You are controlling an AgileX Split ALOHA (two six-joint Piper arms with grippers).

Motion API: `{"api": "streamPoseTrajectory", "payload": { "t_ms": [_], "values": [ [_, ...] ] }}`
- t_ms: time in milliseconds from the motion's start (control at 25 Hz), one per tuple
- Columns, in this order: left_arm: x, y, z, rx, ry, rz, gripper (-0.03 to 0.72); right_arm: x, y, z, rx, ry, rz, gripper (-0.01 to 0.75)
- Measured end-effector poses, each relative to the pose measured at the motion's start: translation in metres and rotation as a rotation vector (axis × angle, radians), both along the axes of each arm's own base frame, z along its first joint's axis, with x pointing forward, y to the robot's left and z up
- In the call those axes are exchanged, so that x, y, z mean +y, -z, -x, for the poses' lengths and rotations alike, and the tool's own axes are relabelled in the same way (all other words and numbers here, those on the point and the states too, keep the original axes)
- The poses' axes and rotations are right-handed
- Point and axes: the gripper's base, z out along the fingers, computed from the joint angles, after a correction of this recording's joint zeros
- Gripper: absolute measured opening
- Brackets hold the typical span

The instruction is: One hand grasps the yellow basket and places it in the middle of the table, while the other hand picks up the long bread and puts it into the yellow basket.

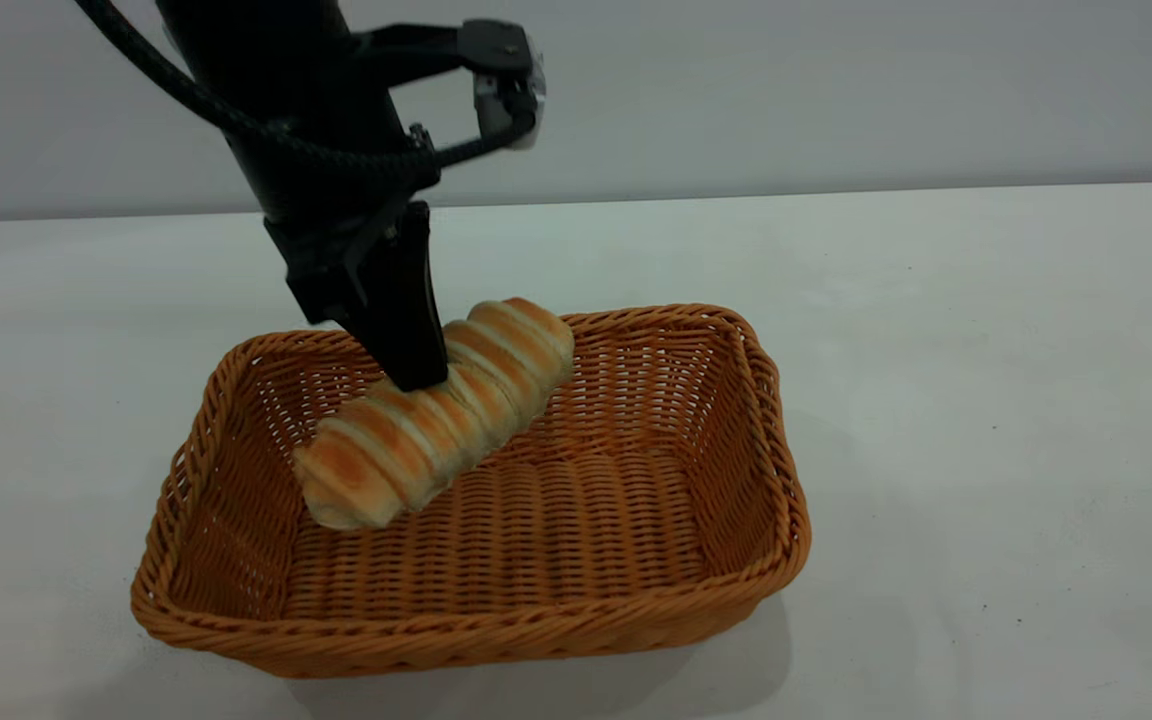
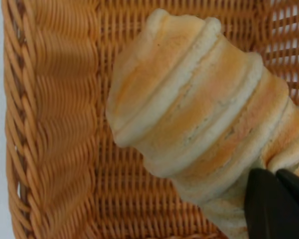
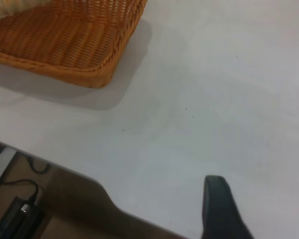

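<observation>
My left end effector (image 1: 414,375) is clamped on the long bread (image 1: 436,410), gripping it near its middle. The bread hangs tilted inside the yellow basket (image 1: 536,625), its lower end toward the basket's left wall. The basket stands on the counter (image 1: 986,400). My right end effector (image 3: 254,219) hovers above bare counter, apart from the basket, with its fingers partly open.

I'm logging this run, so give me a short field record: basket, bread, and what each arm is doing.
basket: yellow basket on the table
bread: long bread tilted, inside the basket, whether it touches the floor unclear
left arm: left gripper over the basket, fingers shut on the bread
right arm: right gripper off to the side above bare table, holding nothing
</observation>
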Motion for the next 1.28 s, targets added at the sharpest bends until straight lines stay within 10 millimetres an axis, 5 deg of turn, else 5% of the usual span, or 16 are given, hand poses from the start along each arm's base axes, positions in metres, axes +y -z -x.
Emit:
{"api": "streamPoseTrajectory", "payload": {
  "t_ms": [440,760,880,1040,1280],
  "values": [
    [-0.005,0.015,-0.013,-0.054,-0.039,0.013,0.037,0.0,0.0,0.0,0.0,0.0,0.0,0.379],
    [-0.01,0.005,-0.023,-0.071,-0.105,0.031,0.362,0.0,0.0,0.0,0.0,0.0,0.0,0.379],
    [-0.012,-0.002,-0.027,-0.078,-0.139,0.041,0.42,0.0,0.0,0.0,0.0,0.0,0.0,0.379],
    [-0.013,-0.026,-0.03,-0.126,-0.196,0.075,0.432,0.0,0.0,0.0,0.0,0.0,0.0,0.379],
    [-0.006,-0.107,-0.017,-0.294,-0.284,0.198,0.433,0.0,0.0,0.0,0.0,0.0,0.0,0.379]
  ]
}}
